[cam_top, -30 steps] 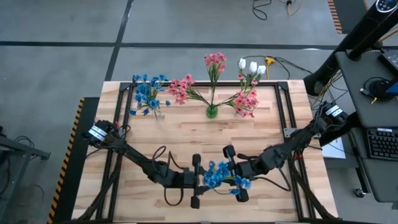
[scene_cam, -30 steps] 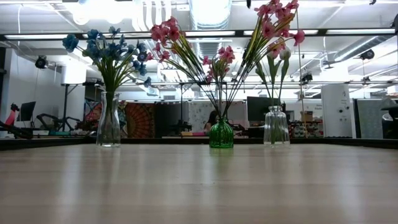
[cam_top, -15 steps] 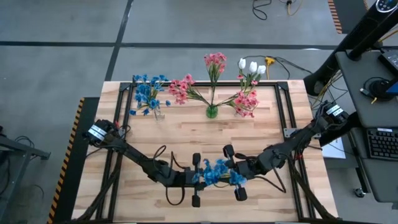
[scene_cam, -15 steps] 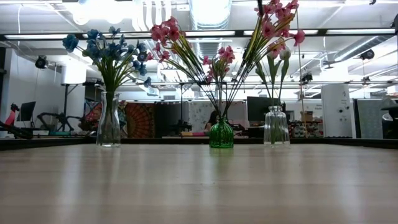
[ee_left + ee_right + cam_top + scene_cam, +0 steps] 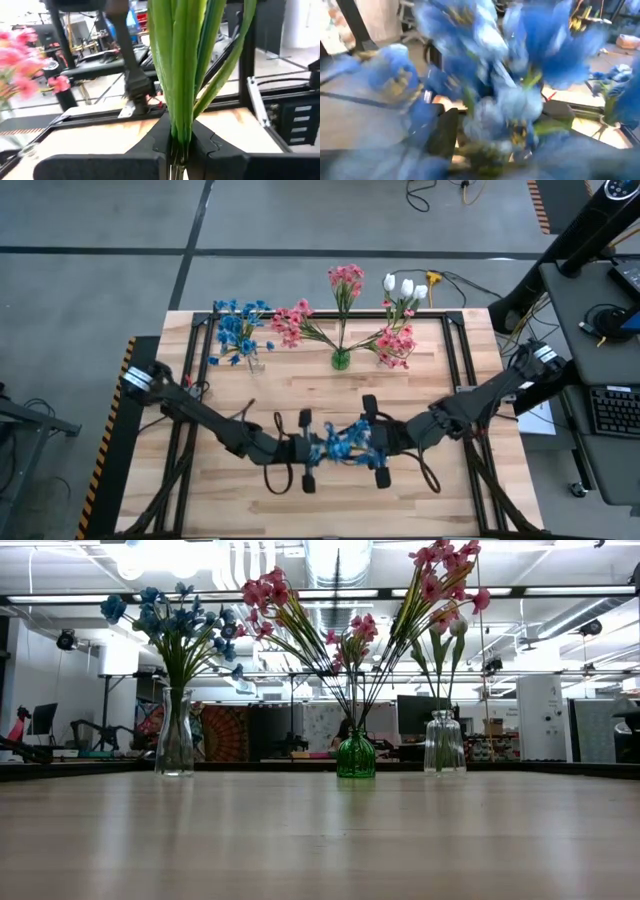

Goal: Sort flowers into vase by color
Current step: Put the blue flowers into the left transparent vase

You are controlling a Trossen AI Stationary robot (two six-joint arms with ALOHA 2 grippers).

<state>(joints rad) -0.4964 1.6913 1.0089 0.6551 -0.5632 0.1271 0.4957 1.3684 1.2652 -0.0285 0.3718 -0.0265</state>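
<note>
A blue flower sprig (image 5: 340, 445) is held between my two grippers at the table's near middle. My left gripper (image 5: 318, 450) is shut on its green stems (image 5: 182, 75). My right gripper (image 5: 366, 444) faces it from the right, open, with the blue blossoms (image 5: 510, 100) right before its fingers. At the far edge stand a clear vase of blue flowers (image 5: 240, 332), a green vase of pink flowers (image 5: 341, 360) and a clear vase with white buds and pink flowers (image 5: 400, 330). The low view shows only the vases. My left gripper pinches the bundle of green stems and leaves near its lower end (image 5: 180, 131) between its two fingers. The fingers come level from the table's left. The sprig runs on from the fingertips toward my right gripper, blossoms at that end. My right gripper: whether its fingers (image 5: 445, 134) touch the blossoms, I cannot tell.
The three vases (image 5: 175, 735) (image 5: 355, 755) (image 5: 444, 740) stand in a row along the far edge, their sprigs spreading wide. A black frame (image 5: 455, 370) borders the wooden table. Bare wood lies between the grippers and the vases.
Both grippers have gone toward the table's far edge, and the blue sprig has gone with them. My left gripper has also shifted slightly to the left.
</note>
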